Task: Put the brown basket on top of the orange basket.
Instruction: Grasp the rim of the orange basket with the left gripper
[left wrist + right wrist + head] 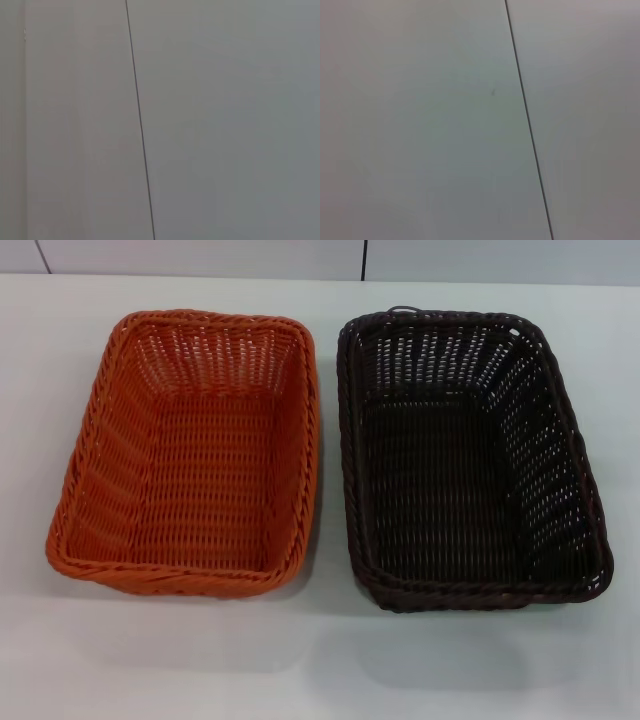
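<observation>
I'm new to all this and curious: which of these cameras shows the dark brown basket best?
The head view: the whole brown basket sits there on the white table, beside the orange basket. Both wrist views show only plain pale panels, no basket at all.

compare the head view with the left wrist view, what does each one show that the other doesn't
Only the head view shows the two task items: the bright orange rectangular woven basket on the robot's left and the dark brown rectangular woven basket on its right, side by side, both empty, on the white table. Only the left wrist view shows a plain pale panel crossed by one thin dark seam. Shared: neither view shows a gripper or arm, and the stacking has not begun.
</observation>
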{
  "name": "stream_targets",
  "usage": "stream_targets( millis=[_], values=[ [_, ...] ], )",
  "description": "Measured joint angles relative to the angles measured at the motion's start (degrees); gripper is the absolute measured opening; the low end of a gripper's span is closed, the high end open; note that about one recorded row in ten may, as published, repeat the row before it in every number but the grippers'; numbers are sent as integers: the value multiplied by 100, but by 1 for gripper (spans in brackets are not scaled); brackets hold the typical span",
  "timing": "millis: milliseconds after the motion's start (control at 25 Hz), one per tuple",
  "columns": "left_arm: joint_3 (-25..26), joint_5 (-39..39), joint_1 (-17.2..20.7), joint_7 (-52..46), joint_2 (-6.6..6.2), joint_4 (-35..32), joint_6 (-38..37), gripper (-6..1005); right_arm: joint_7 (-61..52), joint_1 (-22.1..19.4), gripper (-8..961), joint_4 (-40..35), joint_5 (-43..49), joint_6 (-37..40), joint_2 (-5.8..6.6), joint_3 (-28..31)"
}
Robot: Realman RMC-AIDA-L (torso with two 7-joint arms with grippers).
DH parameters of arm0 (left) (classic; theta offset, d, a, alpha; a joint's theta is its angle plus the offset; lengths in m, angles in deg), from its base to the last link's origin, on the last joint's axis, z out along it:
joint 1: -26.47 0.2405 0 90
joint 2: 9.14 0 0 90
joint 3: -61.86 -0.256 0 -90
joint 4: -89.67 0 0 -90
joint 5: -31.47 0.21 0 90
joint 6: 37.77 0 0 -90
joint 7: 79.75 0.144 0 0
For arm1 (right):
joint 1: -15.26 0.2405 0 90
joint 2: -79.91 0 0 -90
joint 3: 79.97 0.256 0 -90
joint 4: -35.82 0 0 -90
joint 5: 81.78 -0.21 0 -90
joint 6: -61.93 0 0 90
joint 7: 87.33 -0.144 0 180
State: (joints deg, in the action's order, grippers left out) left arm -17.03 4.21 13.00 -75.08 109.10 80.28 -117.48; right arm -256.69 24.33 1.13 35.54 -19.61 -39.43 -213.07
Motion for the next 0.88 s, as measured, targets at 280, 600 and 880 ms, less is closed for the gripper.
stream_targets(
  millis=[280, 600, 880],
  values=[
    [-49, 2, 13, 53, 8, -16, -17, 838, 2, 27, 614, 45, 9, -20, 3, -82],
    [-813, 291, 61, 115, -114, -280, 138, 833, 5, 12, 614, 50, -17, -21, 7, -84],
    [-751, 885, 700, 279, -294, -2612, 2573, 833, 8, -7, 614, 51, -1, -21, 8, -92]
  ],
)
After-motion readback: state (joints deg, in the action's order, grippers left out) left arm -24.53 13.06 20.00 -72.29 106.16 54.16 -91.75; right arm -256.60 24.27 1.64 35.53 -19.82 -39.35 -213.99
